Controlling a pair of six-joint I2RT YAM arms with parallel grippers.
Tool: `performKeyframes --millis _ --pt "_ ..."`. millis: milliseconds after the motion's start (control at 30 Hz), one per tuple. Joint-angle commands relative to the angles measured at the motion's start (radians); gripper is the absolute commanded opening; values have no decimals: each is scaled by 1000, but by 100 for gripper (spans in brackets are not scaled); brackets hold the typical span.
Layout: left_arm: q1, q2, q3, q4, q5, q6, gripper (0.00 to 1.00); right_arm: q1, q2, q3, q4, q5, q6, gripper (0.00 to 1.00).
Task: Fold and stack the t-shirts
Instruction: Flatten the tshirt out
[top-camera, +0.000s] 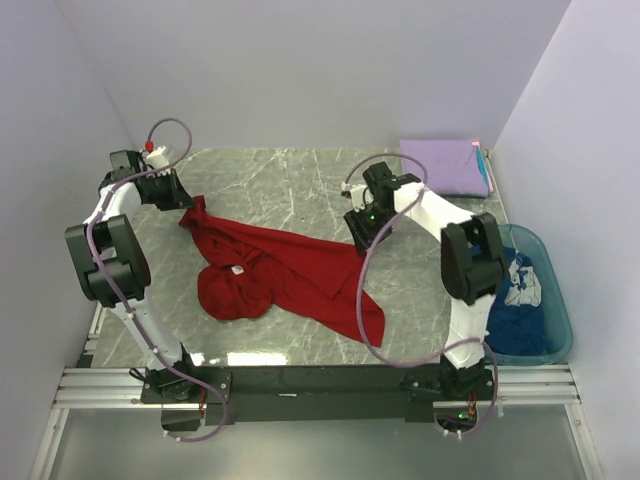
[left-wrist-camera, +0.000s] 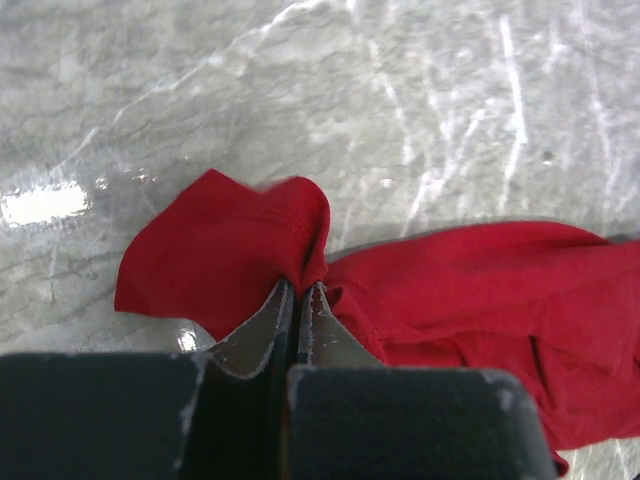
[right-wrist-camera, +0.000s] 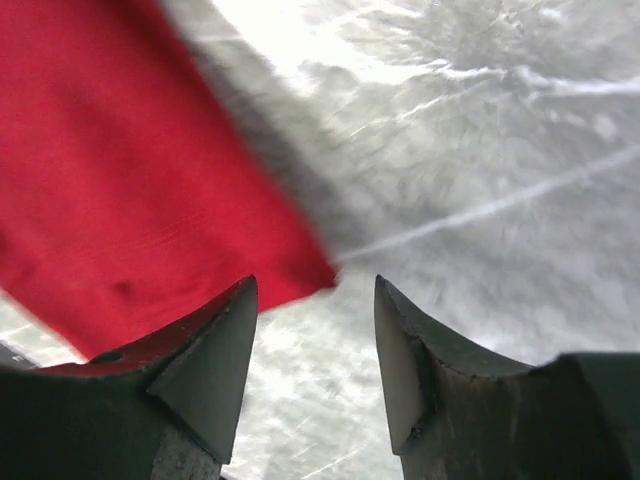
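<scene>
Pale walls close in a grey marbled counter, with both arms reaching out from its near edge. Across the middle lies the red shirt, unfolded and rumpled. It runs from a far-left corner down to a long tail at the near right, and a bunched lump sits at its near left. The left tool is at that far-left corner, with its jaws pressed together on a pinch of red cloth. A small flap of the cloth fans out beyond the tips, and the rest of the shirt trails off to the right. The right tool hangs over the shirt's right edge with its jaws standing well apart and nothing between them. In the right wrist view a blurred red corner ends just by the left finger, and bare counter shows through the gap. The lavender shirt lies flat and folded in the far right corner, well apart from the red one. At the near right, beside the right arm's base, a teal tub holds the blue shirt, crumpled with some white print showing.
</scene>
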Motion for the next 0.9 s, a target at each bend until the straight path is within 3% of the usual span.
performKeyframes --millis 0,133,167,267,400,633,867 --pt "-2 14 39 57 -51 -56 2 60 -205 -37 38 -37 31 55" --pt "-2 66 67 46 -75 -79 16 247 -270 -78 -11 -16 12 39" --pt "-2 73 73 41 -79 -86 16 247 -265 -83 -15 -7 12 38" --pt "-2 84 91 20 -92 -85 38 345 -234 -106 -1 66 5 39" --pt "3 38 66 -15 -102 -64 59 427 -156 -115 10 128 9 42" --pt "26 -133 -48 -72 -68 39 65 470 -76 -117 53 196 29 48" --pt "27 -267 -155 -110 -51 113 66 476 -35 -149 108 235 26 42"
